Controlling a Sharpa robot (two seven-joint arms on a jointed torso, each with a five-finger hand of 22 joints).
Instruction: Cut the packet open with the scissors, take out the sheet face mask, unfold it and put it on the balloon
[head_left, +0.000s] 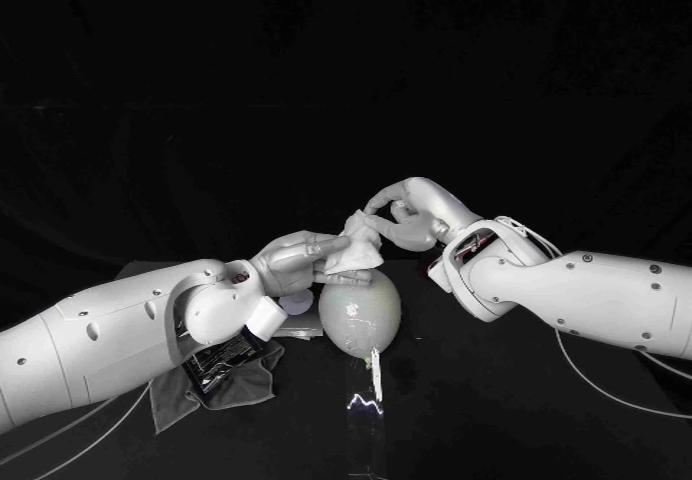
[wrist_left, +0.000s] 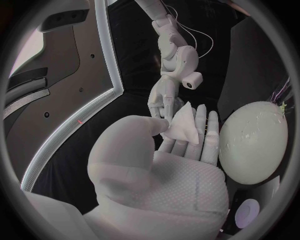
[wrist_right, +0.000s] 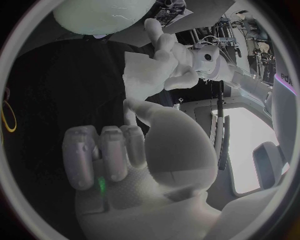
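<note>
Sheet mask (head_left: 351, 256) in pinch of left hand (head_left: 299, 258) and right hand (head_left: 398, 218), over balloon (head_left: 359, 312), beside grey cloth (head_left: 242, 388)

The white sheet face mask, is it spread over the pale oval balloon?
No, the white sheet face mask sits folded in the left hand, apart from the pale oval balloon.

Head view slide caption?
Left hand holds the folded sheet face mask over the balloon; right hand at its top corner.
</note>
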